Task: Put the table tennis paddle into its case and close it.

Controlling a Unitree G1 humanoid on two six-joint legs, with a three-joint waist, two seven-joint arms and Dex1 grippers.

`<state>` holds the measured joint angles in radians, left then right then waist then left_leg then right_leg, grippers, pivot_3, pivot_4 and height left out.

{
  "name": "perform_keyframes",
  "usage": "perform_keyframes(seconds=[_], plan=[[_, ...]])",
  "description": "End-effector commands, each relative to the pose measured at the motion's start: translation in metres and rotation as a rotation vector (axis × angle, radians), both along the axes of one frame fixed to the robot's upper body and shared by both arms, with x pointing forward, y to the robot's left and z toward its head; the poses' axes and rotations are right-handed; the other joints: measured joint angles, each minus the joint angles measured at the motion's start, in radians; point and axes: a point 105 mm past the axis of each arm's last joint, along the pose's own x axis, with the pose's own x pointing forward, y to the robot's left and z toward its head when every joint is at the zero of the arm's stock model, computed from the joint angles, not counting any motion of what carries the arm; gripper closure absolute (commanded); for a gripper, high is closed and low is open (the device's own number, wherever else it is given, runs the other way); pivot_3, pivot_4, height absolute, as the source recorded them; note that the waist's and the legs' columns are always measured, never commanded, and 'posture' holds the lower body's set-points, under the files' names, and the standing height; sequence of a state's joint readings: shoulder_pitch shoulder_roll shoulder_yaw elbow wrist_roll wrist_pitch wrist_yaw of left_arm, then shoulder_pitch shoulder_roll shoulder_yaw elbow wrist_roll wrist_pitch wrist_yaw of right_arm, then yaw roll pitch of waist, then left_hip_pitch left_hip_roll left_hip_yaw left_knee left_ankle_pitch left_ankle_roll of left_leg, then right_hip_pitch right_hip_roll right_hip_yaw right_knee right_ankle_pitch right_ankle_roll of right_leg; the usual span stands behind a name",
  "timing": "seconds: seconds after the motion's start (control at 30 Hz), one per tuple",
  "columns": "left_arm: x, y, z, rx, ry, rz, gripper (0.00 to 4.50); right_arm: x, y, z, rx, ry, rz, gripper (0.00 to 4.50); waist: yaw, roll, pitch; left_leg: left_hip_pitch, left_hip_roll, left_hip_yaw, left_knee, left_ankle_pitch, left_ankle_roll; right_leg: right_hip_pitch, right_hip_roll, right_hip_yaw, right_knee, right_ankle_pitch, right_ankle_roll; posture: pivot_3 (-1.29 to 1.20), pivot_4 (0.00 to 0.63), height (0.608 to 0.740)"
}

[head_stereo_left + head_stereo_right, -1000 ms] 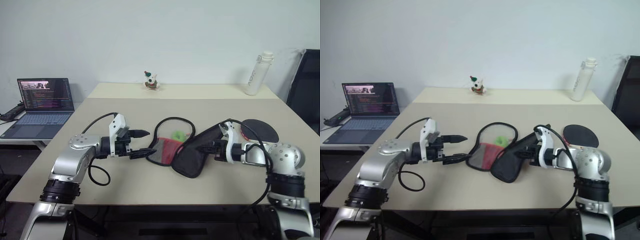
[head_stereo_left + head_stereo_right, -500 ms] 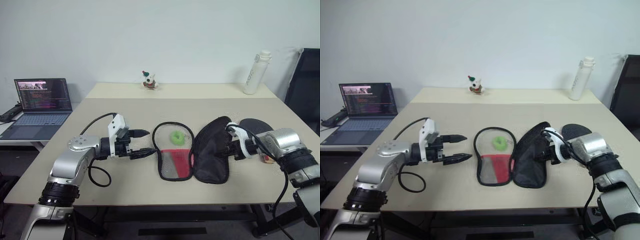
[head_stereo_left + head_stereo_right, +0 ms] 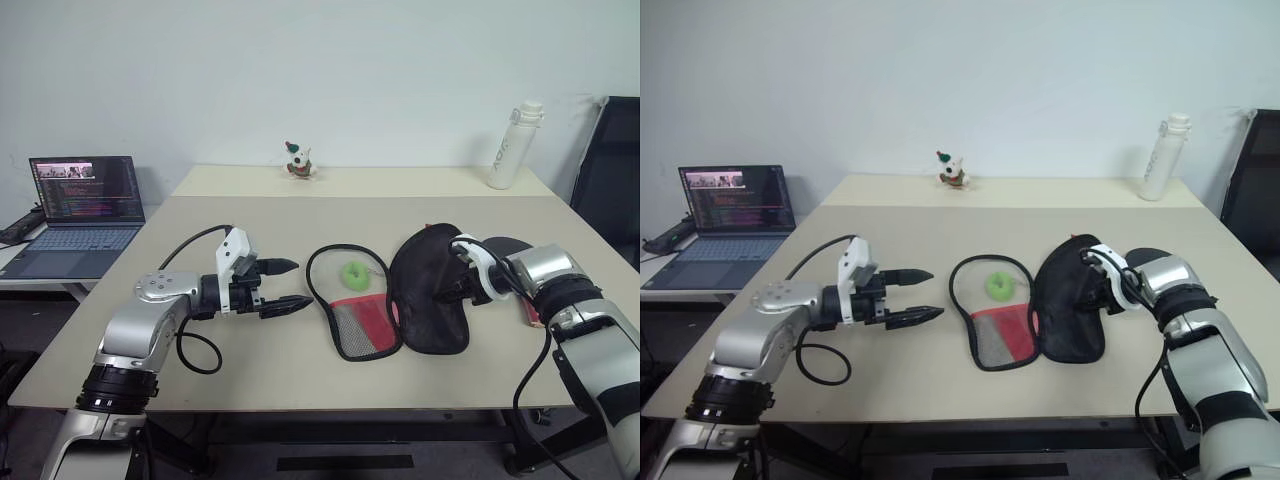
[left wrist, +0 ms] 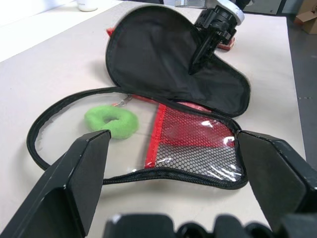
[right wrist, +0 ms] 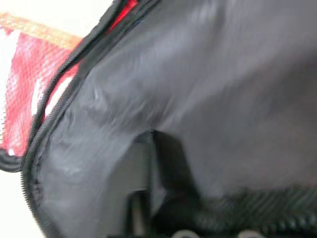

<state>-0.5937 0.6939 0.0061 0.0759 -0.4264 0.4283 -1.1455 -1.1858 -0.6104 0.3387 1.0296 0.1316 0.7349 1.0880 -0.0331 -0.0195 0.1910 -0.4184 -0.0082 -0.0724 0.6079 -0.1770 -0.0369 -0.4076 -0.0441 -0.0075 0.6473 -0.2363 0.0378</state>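
The case lies unzipped and spread flat at mid-table: a red-and-mesh half (image 3: pixel 362 322) with a clear panel inside a black zip loop, a green ring (image 3: pixel 354 273) on it, and a black fabric half (image 3: pixel 428 300) to its right. My right gripper (image 3: pixel 452 291) rests on that black half, which fills its wrist view (image 5: pixel 208 89). The table tennis paddle (image 3: pixel 516 245) lies behind my right forearm, only part of its round black face showing. My left gripper (image 3: pixel 298 283) hovers open just left of the case, nothing between its fingers (image 4: pixel 79 173).
A laptop (image 3: pixel 84 205) sits on a lower side desk at the left. At the table's far edge stand a small figurine (image 3: pixel 299 161) and a white bottle (image 3: pixel 510 146). A black chair (image 3: pixel 612 170) is at the right edge.
My right gripper swung the black half up and over to the right, and the case went from folded to spread flat. The left gripper stayed open in place.
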Motion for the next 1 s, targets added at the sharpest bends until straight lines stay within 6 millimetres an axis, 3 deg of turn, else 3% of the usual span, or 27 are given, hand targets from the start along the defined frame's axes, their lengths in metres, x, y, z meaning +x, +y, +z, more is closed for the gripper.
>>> perform_keyframes(seconds=[0.03, 0.17, 0.2, 0.3, 0.5, 0.7, 0.8, 1.0], plan=[[0.0, -0.005, 0.015, -0.01, -0.061, -0.02, 0.05, 0.008, 0.0, 0.021, 0.015, -0.079, -0.008, 1.62, 0.0, 0.0, 0.0, 0.0, 0.0, 0.0, 0.0, 0.0, 0.0, 0.0, 0.0, 0.0, 0.0, 0.0, 0.0, 0.0, 0.15, 0.74], [0.002, -0.009, 0.015, -0.015, -0.061, -0.031, 0.05, 0.009, -0.012, 0.024, -0.001, -0.115, -0.038, 0.17, 0.0, 0.0, 0.0, 0.0, 0.0, 0.0, 0.0, 0.0, 0.0, 0.0, 0.0, 0.0, 0.0, 0.0, 0.0, 0.0, 0.15, 0.74], [0.003, -0.009, 0.015, -0.015, -0.062, -0.033, 0.05, 0.01, -0.016, 0.025, -0.012, -0.129, -0.044, 0.02, 0.0, 0.0, 0.0, 0.0, 0.0, 0.0, 0.0, 0.0, 0.0, 0.0, 0.0, 0.0, 0.0, 0.0, 0.0, 0.0, 0.15, 0.74], [0.004, -0.011, 0.015, -0.018, -0.061, -0.038, 0.05, 0.014, -0.028, 0.029, -0.073, -0.201, -0.07, 0.02, 0.0, 0.0, 0.0, 0.0, 0.0, 0.0, 0.0, 0.0, 0.0, 0.0, 0.0, 0.0, 0.0, 0.0, 0.0, 0.0, 0.15, 0.74], [0.009, -0.015, 0.015, -0.028, -0.065, -0.043, 0.05, 0.029, -0.057, 0.059, -0.132, -0.406, -0.218, 0.02, 0.0, 0.0, 0.0, 0.0, 0.0, 0.0, 0.0, 0.0, 0.0, 0.0, 0.0, 0.0, 0.0, 0.0, 0.0, 0.0, 0.15, 0.74], [0.013, -0.017, 0.018, -0.04, -0.073, -0.044, 0.05, 0.021, -0.068, 0.082, 0.024, -0.437, -0.304, 0.02, 0.001, 0.001, 0.001, 0.0, 0.0, 0.0, 0.0, 0.0, 0.0, 0.0, 0.0, 0.001, 0.0, 0.0, -0.001, 0.0, 0.15, 0.74], [0.013, -0.016, 0.019, -0.043, -0.076, -0.047, 0.05, 0.008, -0.063, 0.082, 0.124, -0.393, -0.311, 0.02, 0.0, 0.001, 0.001, 0.0, 0.0, 0.0, 0.0, 0.0, 0.0, 0.0, 0.0, 0.001, 0.0, 0.0, -0.001, 0.0, 0.15, 0.74], [0.013, -0.016, 0.022, -0.043, -0.074, -0.065, 0.05, -0.023, -0.065, 0.06, 0.163, -0.381, -0.386, 0.02, 0.004, 0.001, 0.001, 0.0, 0.0, 0.0, 0.001, 0.0, 0.0, 0.0, 0.0, 0.001, 0.002, 0.0, 0.0, 0.0, 0.15, 0.74]])
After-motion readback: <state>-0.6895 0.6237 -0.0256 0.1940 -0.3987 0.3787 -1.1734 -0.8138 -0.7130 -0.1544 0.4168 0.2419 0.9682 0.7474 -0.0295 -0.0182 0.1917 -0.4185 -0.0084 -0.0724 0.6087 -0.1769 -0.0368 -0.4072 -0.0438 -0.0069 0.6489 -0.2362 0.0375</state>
